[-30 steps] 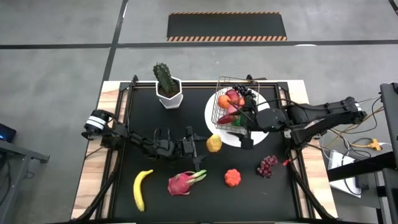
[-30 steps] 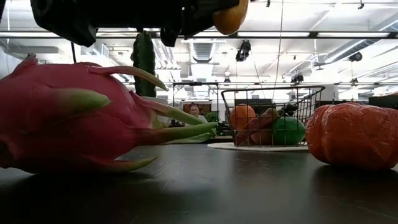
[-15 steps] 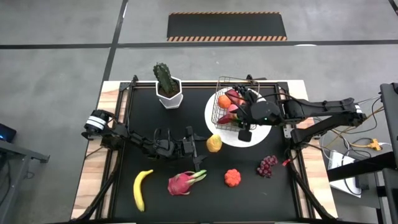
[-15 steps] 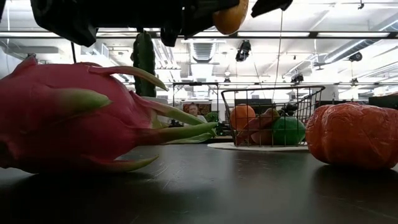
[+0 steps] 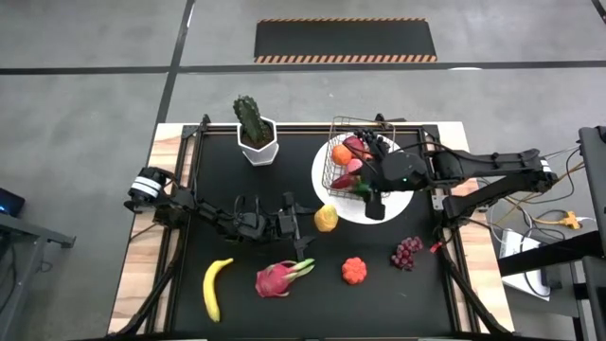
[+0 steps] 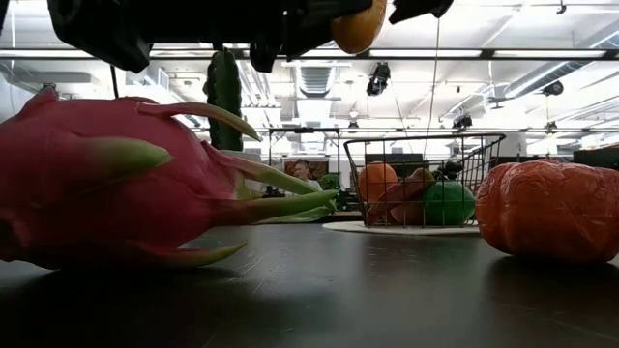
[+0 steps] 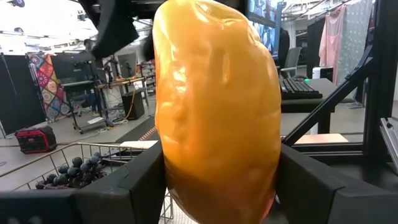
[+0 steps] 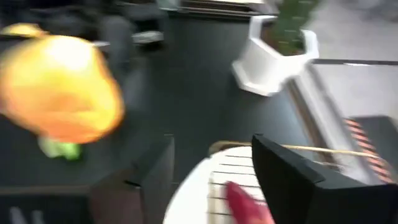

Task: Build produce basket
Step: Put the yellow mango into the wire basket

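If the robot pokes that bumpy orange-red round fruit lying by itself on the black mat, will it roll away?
Probably only a little. The bumpy orange-red round fruit looks squat and lumpy in the low view, resting on a broad underside, so it would likely wobble or slide rather than roll far. Its skin looks shiny there, so it might be somewhat slippery to pinch.

Two dark jointed arms, matte black. Left arm (image 5: 204,216): silver-white cylinder at the base. Right arm (image 5: 492,169): slim black links, loose cables by the base. Left hand (image 7: 214,186): blocky black fingers (image 7: 137,186).
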